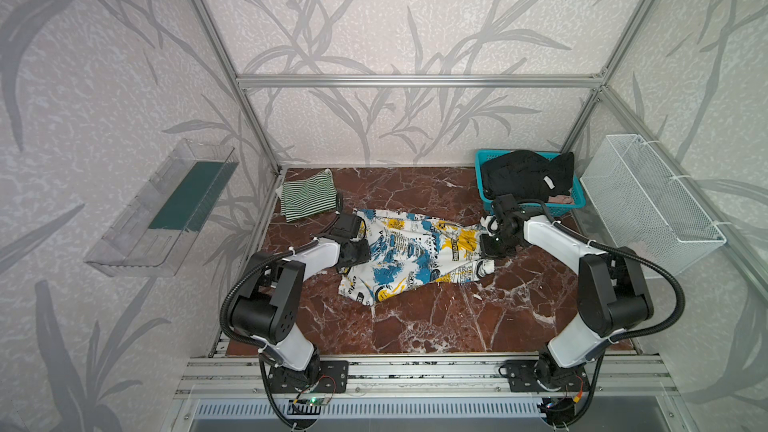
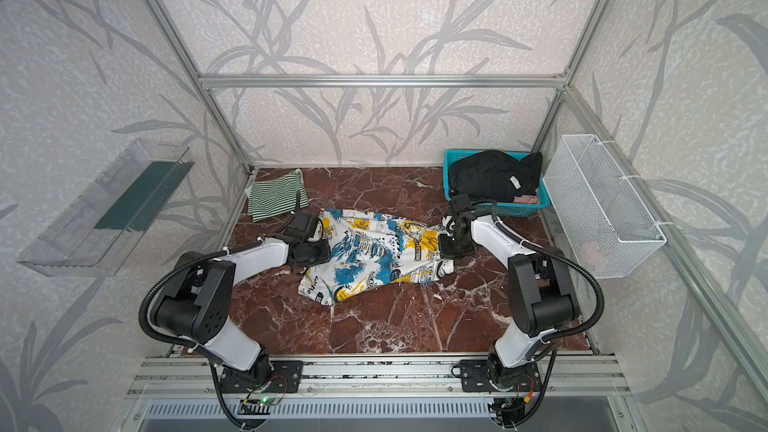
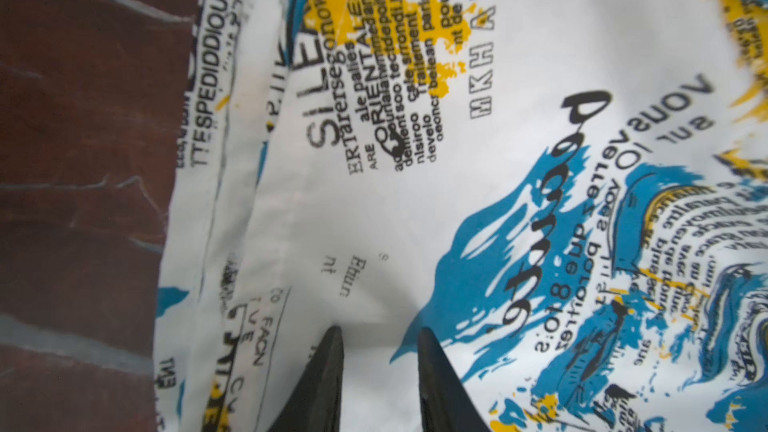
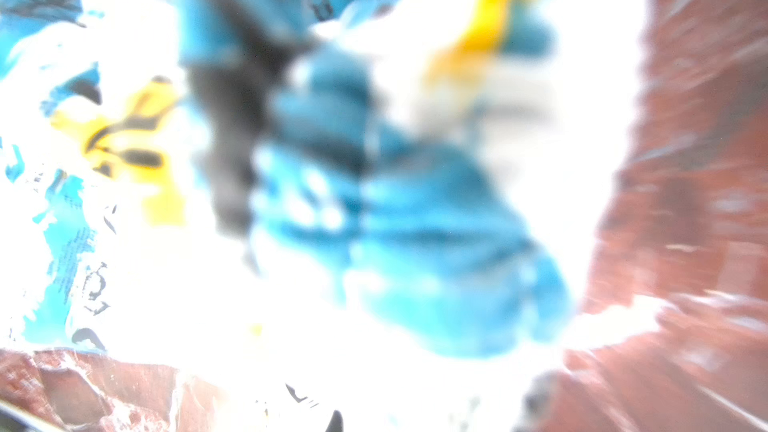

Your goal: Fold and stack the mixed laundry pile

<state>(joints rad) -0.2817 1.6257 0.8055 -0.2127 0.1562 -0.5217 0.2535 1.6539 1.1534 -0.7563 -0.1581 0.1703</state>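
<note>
The white garment with blue, yellow and black print (image 1: 415,255) lies crumpled on the marble table (image 1: 415,326), between both arms. My left gripper (image 1: 357,253) rests on its left edge. In the left wrist view its two dark fingers (image 3: 328,367) stand a little apart, with white cloth between the tips. My right gripper (image 1: 486,249) is shut on the garment's bunched right end; the right wrist view is a blur of printed cloth (image 4: 415,222). A green-and-white striped garment (image 1: 307,195) lies folded at the back left. The black garment (image 1: 523,174) and a small pinkish piece (image 1: 561,200) sit in the teal basket (image 1: 482,157).
A white wire mesh basket (image 1: 648,201) hangs on the right wall beside the teal basket. A clear plastic shelf (image 1: 162,209) is fixed to the left wall. Aluminium frame posts stand at the table's back corners. Bare marble shows in front of the printed garment.
</note>
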